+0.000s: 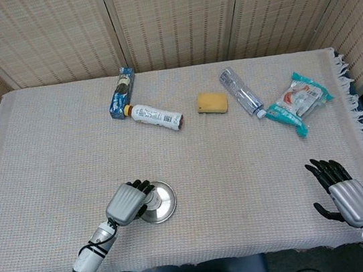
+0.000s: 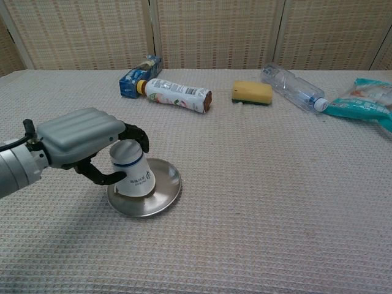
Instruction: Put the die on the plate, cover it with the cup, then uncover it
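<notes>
Covering is underway: left hand (image 2: 86, 144) holds the inverted cup (image 2: 131, 168) on the plate (image 2: 165, 191) beneath its fingers; die hidden. Next, lift straight up.

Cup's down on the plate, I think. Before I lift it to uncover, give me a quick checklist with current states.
1. Cup upside down on the plate: ok.
2. Cup rim flat all round: cannot tell, the far side is hidden by the cup itself.
3. Die covered: ok, it shows in neither view.
4. Left hand grips the cup: ok, fingers wrap its top.
5. Right hand away from the plate: ok, open at the table's near right corner.
6. Nothing beside the plate: ok.
</notes>
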`<state>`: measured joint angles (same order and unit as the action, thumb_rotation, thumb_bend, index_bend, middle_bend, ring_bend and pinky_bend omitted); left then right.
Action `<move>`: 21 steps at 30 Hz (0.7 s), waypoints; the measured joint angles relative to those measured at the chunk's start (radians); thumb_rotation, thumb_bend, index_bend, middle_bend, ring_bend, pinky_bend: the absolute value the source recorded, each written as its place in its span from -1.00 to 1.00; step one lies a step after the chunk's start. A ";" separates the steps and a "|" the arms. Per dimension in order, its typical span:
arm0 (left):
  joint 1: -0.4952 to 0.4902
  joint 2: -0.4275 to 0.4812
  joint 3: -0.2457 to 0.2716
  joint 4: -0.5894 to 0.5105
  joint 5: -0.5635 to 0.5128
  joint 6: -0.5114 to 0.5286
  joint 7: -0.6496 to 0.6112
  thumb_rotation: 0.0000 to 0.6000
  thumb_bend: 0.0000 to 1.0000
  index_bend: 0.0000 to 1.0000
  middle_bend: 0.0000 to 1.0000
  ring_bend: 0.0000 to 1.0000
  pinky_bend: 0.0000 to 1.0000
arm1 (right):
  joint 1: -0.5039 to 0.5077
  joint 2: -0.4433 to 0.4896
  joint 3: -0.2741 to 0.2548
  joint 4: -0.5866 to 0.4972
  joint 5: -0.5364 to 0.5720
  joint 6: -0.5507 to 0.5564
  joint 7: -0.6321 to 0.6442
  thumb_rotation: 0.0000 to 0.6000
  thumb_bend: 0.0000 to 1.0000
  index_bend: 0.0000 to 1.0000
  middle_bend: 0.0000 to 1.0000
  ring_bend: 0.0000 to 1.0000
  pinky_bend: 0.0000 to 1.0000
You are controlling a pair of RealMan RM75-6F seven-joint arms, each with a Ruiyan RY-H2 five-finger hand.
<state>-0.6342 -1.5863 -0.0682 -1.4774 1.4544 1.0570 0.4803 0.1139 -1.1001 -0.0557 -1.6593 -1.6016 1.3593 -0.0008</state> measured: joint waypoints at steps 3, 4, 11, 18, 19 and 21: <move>-0.008 -0.005 0.003 -0.005 -0.001 -0.012 0.001 1.00 -0.24 -0.20 -0.05 -0.29 0.26 | -0.003 -0.001 -0.001 -0.001 -0.003 0.006 -0.003 1.00 -0.56 -1.00 -1.00 -1.00 -1.00; -0.009 -0.006 0.005 -0.007 0.002 -0.012 0.001 1.00 -0.24 -0.19 -0.05 -0.29 0.26 | -0.003 -0.001 -0.001 -0.002 -0.003 0.006 -0.004 1.00 -0.56 -1.00 -1.00 -1.00 -1.00; -0.018 -0.026 0.016 0.015 0.033 -0.005 -0.014 1.00 -0.24 -0.18 -0.04 -0.28 0.26 | -0.001 -0.003 -0.001 0.000 0.000 0.001 -0.006 1.00 -0.56 -1.00 -1.00 -1.00 -1.00; -0.028 -0.046 0.020 0.052 0.057 0.004 -0.029 1.00 -0.23 -0.18 0.00 -0.27 0.26 | 0.000 -0.005 0.001 0.001 0.008 -0.004 -0.009 1.00 -0.56 -1.00 -1.00 -1.00 -1.00; -0.028 -0.047 0.019 0.057 0.059 0.008 -0.021 1.00 -0.22 -0.17 0.01 -0.27 0.26 | 0.000 -0.005 0.001 0.001 0.009 -0.004 -0.010 1.00 -0.56 -1.00 -1.00 -1.00 -1.00; -0.027 -0.050 0.018 0.075 0.062 0.019 0.004 1.00 -0.21 -0.17 0.01 -0.26 0.26 | 0.000 -0.005 0.002 0.001 0.010 -0.004 -0.011 1.00 -0.56 -1.00 -1.00 -1.00 -1.00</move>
<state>-0.6607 -1.6367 -0.0502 -1.4026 1.5160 1.0760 0.4845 0.1136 -1.1053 -0.0536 -1.6580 -1.5915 1.3549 -0.0117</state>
